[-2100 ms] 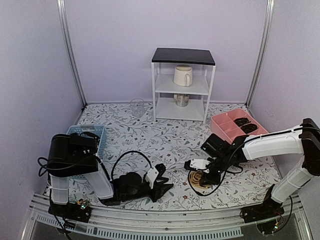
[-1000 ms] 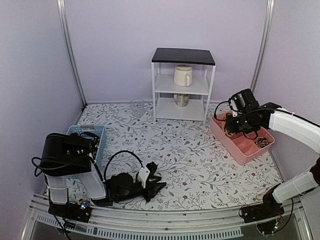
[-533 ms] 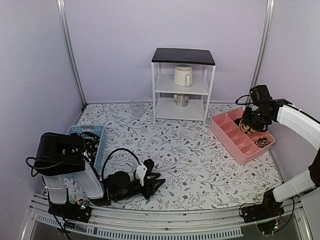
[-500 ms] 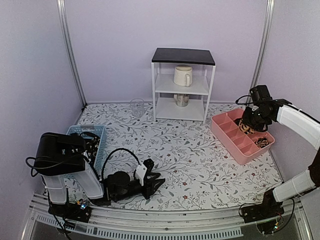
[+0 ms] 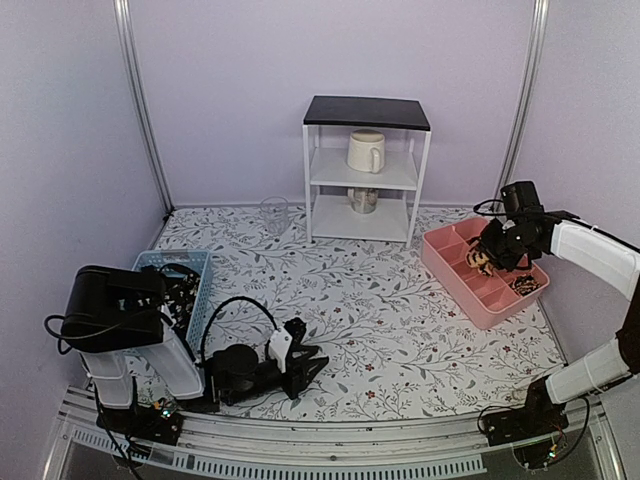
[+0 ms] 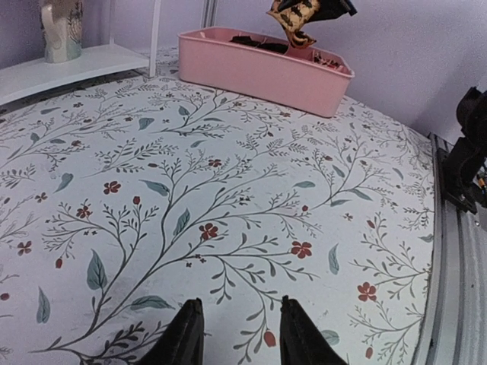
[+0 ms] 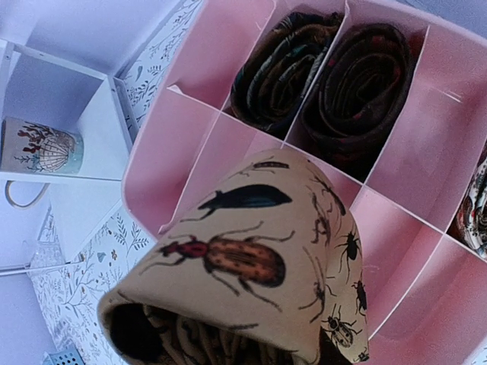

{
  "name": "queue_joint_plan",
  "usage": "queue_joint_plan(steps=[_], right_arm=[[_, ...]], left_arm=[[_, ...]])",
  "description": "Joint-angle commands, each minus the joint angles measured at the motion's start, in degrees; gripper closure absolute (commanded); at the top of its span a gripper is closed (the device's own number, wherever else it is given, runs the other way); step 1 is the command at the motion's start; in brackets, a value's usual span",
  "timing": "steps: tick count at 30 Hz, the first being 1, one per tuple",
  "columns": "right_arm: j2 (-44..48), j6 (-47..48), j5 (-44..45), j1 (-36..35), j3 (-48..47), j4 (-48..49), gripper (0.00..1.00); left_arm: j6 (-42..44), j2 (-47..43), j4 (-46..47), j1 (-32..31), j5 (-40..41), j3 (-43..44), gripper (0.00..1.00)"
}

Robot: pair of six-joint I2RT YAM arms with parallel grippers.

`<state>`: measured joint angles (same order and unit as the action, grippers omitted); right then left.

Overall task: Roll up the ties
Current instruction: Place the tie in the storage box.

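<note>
Over the tray point(image 5: 470, 302), at the far right of the table point(image 6: 228, 175): your right gripper point(image 5: 489, 251) is clamped on a rolled tan tie point(image 7: 251, 266) printed with beetles. It holds the roll in the air, tilted, with the coiled end toward the wrist camera at lower left. In the left wrist view the roll hangs clear above the tray's rim. It sits over the middle cells, but which cell lies directly beneath cannot be told.

Two dark rolls point(image 7: 278, 72) fill neighbouring cells at the tray's far end, side by side with one divider between them. A third roll point(image 7: 475, 205), paler and patterned, shows only partly at the right edge of that view. The cells nearest the tan tie show bare pink floor.

Near the front edge, left of centre: your left gripper point(image 6: 240, 319) lies low over the table, pointing toward the tray. Its fingers point(image 6: 186, 338) stand apart with only the flowered tabletop visible between them, so it grips nothing.

At far left, just beside your left arm, the basket point(image 5: 196, 258) holds dark ties point(image 5: 180, 290) in a loose heap. At the back wall the shelf point(image 5: 365, 182) carries a mug point(image 5: 366, 151).
</note>
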<state>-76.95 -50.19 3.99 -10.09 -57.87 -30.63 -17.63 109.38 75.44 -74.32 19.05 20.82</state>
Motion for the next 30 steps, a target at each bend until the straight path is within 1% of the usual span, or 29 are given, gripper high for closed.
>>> queue_joint_plan(steps=[1, 4, 7, 13, 16, 21, 30], right_arm=[[1.0, -4.4, -1.0, 0.5, 2.7, 5.3, 0.73], [1.9, -6.4, -0.9, 1.3, 5.9, 8.8, 0.73], [1.8, -7.8, -2.8, 2.5, 8.4, 12.2, 0.73], [1.8, -8.7, -1.3, 3.2, 10.8, 12.8, 0.75], [1.7, -9.2, -0.8, 3.8, 11.4, 11.5, 0.77], [2.4, -9.6, 0.2, 3.8, 11.0, 9.2, 0.77], [2.5, -10.8, 2.2, 3.8, 9.6, 2.0, 0.77]], left_arm=[[0.1, -1.2, -1.4, -1.0, 1.4, 0.0, 0.66], [0.1, -1.0, -1.8, -1.3, 1.6, 0.3, 0.66], [0.2, -0.9, -2.5, -1.4, 1.7, 0.6, 0.66], [0.4, -0.9, -2.9, -1.5, 1.9, 0.9, 0.66], [0.4, -0.6, -3.0, -1.5, 2.0, 1.1, 0.66], [0.5, -0.4, -3.0, -1.6, 2.0, 1.3, 0.66], [0.9, 0.0, -2.5, -1.6, 2.1, 1.3, 0.65]])
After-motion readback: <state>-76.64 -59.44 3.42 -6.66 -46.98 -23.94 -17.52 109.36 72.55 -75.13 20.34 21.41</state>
